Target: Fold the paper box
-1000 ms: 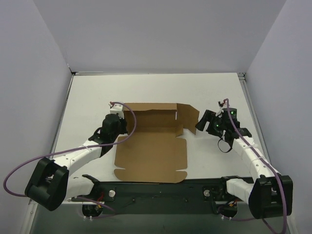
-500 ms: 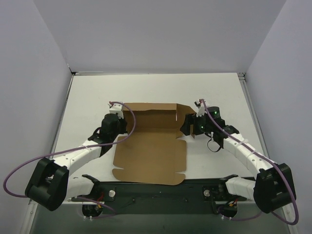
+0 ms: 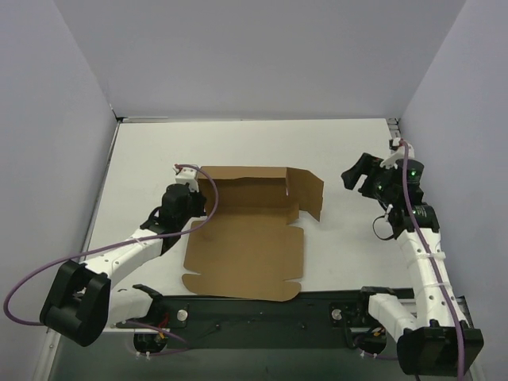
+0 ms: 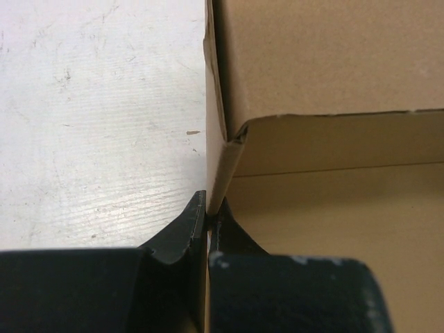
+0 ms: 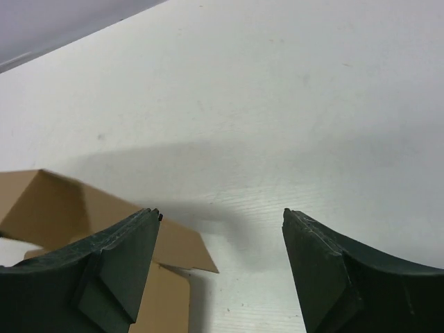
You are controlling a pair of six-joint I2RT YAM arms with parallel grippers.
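"What is the left tool (image 4: 208, 202) doing?"

"It is clamping the upright side wall of the paper box (image 3: 246, 242), one finger pressing on each face of the cardboard."

"And the right tool (image 5: 222, 216)?"

"It is hanging spread wide, gripping nothing, above the counter (image 3: 238, 143). The box is lying off to its left, apart from it, with the back wall standing up."

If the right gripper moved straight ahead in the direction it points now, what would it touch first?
Most likely the bare white table: in the wrist view the open right gripper aims past the raised flap of the brown cardboard box, which sits beside one finger. Depth is unclear.
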